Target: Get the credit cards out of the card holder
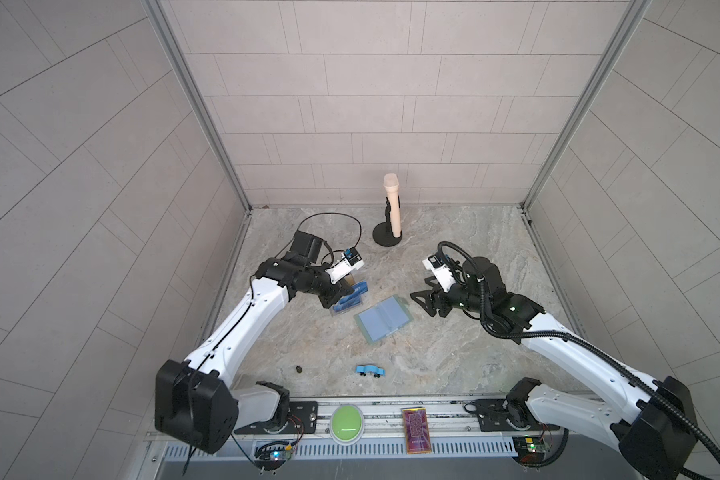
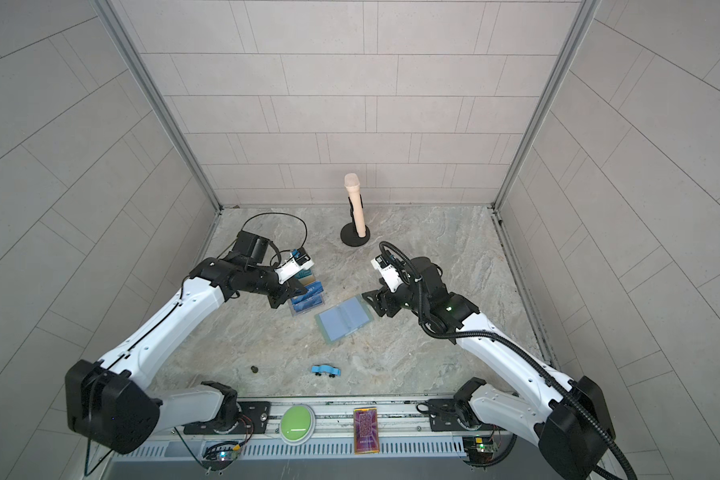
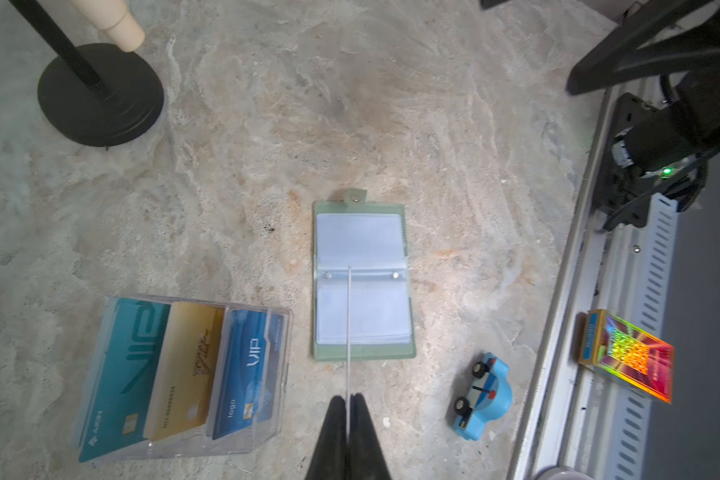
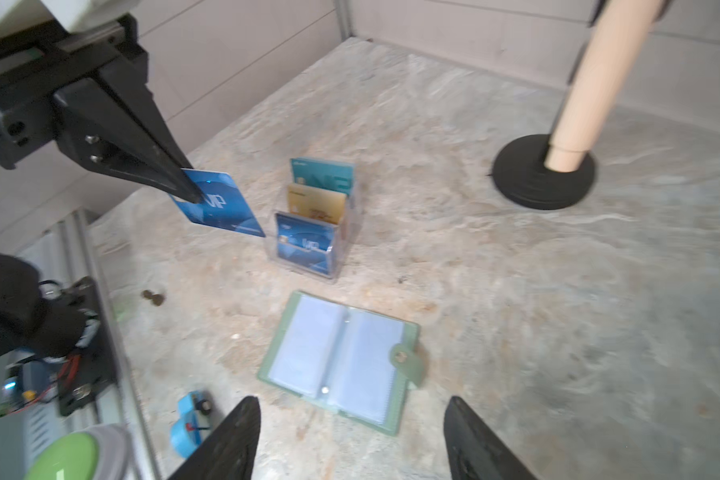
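The mint-green card holder (image 1: 383, 318) (image 2: 344, 318) lies open and flat on the marble table, with its snap tab out to one side. Both facing sleeve pages (image 3: 358, 237) show plain light blue, with no cards visible inside. My left gripper (image 3: 349, 399) (image 1: 341, 297) is shut on a printed blue VIP card (image 4: 221, 205). It holds the card in the air beside the clear acrylic stand (image 4: 312, 232). In the left wrist view this card shows edge-on (image 3: 349, 332). My right gripper (image 4: 352, 401) (image 1: 420, 291) hangs open just off the holder's tab side, holding nothing.
The acrylic stand (image 3: 184, 374) holds a teal, a gold and a blue card. A microphone on a black round base (image 1: 391, 208) stands at the back. A blue toy car (image 1: 370, 370) and a small dark object (image 1: 298, 368) lie near the front. A green button (image 1: 346, 422) and a holographic box (image 1: 415, 430) sit on the front rail.
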`<move>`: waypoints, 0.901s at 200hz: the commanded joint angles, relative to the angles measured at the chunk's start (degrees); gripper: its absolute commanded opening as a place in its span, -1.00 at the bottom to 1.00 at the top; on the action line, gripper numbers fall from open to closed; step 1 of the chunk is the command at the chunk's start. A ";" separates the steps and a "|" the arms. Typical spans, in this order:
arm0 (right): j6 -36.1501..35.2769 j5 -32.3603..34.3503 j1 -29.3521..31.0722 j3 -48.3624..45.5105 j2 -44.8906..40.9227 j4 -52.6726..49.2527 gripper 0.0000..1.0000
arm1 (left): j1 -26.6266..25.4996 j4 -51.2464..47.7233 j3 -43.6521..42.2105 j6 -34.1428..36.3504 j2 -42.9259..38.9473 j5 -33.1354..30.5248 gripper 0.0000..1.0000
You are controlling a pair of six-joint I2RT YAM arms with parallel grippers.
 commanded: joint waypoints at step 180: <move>-1.11 25.67 -0.45 -7.38 -7.38 7.88 0.89 | 7.78 9.24 -0.18 12.53 21.68 -0.20 -1.00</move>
